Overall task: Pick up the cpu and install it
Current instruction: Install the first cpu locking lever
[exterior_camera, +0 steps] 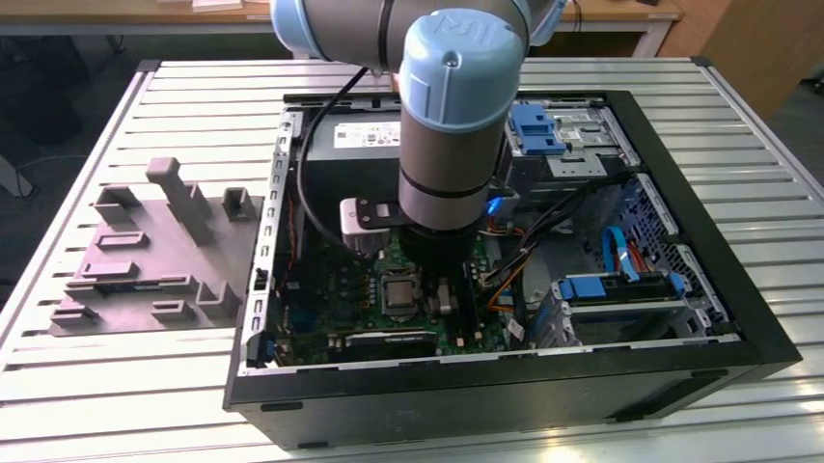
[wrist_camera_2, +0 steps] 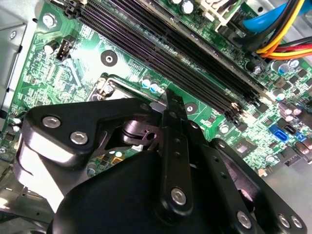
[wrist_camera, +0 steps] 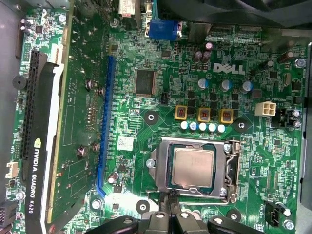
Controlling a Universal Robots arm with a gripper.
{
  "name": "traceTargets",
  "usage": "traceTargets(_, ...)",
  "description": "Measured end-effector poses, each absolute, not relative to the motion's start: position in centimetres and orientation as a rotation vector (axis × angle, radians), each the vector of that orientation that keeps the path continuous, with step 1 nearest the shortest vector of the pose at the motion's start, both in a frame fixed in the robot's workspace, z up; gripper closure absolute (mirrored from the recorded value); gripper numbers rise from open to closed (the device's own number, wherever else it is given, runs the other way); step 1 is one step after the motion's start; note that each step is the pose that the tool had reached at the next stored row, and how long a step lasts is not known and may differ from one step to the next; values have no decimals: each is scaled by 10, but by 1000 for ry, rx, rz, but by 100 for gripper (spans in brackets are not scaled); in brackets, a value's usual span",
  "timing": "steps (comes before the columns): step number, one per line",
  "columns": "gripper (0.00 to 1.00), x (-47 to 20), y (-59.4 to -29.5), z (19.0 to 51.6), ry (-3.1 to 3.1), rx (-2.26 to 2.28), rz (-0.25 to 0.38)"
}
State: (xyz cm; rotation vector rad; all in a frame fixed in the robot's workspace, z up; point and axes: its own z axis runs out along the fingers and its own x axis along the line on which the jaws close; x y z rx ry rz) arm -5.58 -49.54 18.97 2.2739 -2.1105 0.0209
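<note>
The cpu (wrist_camera: 193, 168) is a pale silvery square lying flat inside the metal-framed socket (wrist_camera: 195, 168) on the green motherboard (wrist_camera: 161, 122). The socket's frame is closed around it. In the first wrist view my gripper (wrist_camera: 170, 197) is just beside the socket's edge, off the chip, with its fingertips together and nothing between them. In the second wrist view the black gripper (wrist_camera_2: 171, 100) covers most of the socket (wrist_camera_2: 109, 85). In the exterior view the arm (exterior_camera: 451, 145) reaches straight down into the open computer case, over the socket (exterior_camera: 397, 292).
A grey moulded tray (exterior_camera: 142, 260) lies on the slatted table at the exterior view's left. In the case are a black power supply (exterior_camera: 354, 145), blue drive brackets (exterior_camera: 535, 130), loose cables (exterior_camera: 618, 246), memory slots (wrist_camera_2: 161, 44) and a graphics card (wrist_camera: 41, 146).
</note>
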Motion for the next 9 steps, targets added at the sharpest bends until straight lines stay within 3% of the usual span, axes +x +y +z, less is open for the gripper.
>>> traceTargets(9, 89, -56, -495, 201, -2110, 2274, 21)
